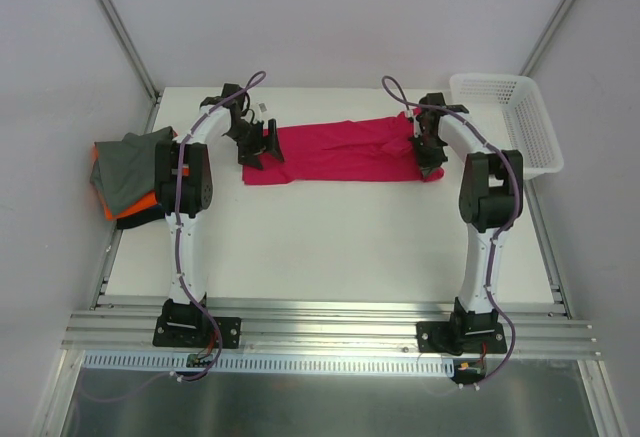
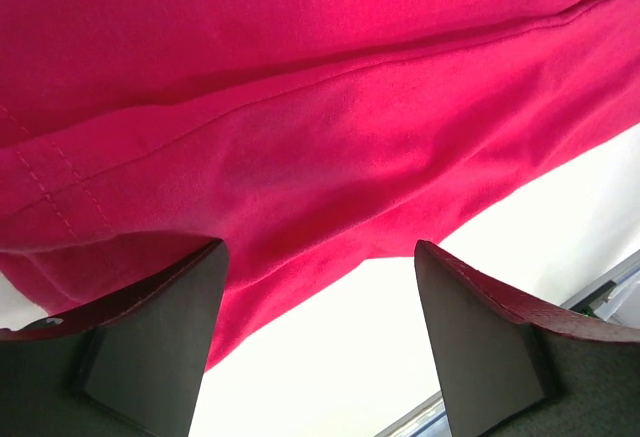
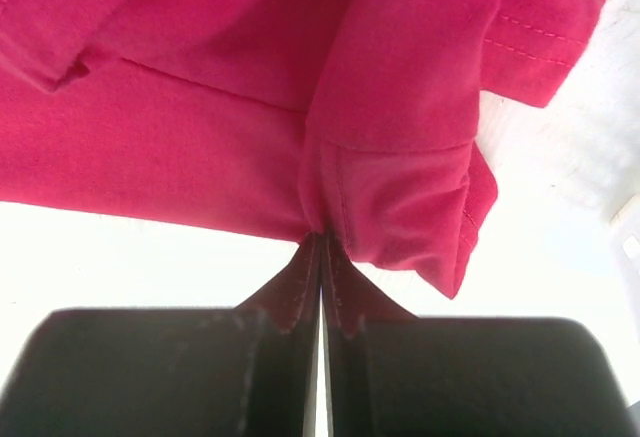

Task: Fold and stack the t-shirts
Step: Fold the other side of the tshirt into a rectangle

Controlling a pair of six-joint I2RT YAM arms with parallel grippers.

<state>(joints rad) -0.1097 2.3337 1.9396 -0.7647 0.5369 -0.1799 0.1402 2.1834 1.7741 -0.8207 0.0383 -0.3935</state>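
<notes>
A bright magenta-pink t-shirt (image 1: pixel 340 152) lies folded into a long band across the far middle of the white table (image 1: pixel 330 247). My left gripper (image 1: pixel 258 149) is at the band's left end. In the left wrist view it (image 2: pixel 320 292) stands open, with the shirt's near edge (image 2: pixel 330 147) just beyond its fingers (image 2: pixel 150 337) and bare table between them. My right gripper (image 1: pixel 430 154) is at the right end. The right wrist view shows it (image 3: pixel 322 242) shut, pinching the near edge of the pink cloth (image 3: pixel 400 197) by a bunched fold.
A heap of grey (image 1: pixel 130 162), orange (image 1: pixel 135 205) and dark shirts hangs over the table's left edge. A white mesh basket (image 1: pixel 510 117) stands at the far right corner. Metal rails (image 1: pixel 330 332) run along the near edge by the arm bases.
</notes>
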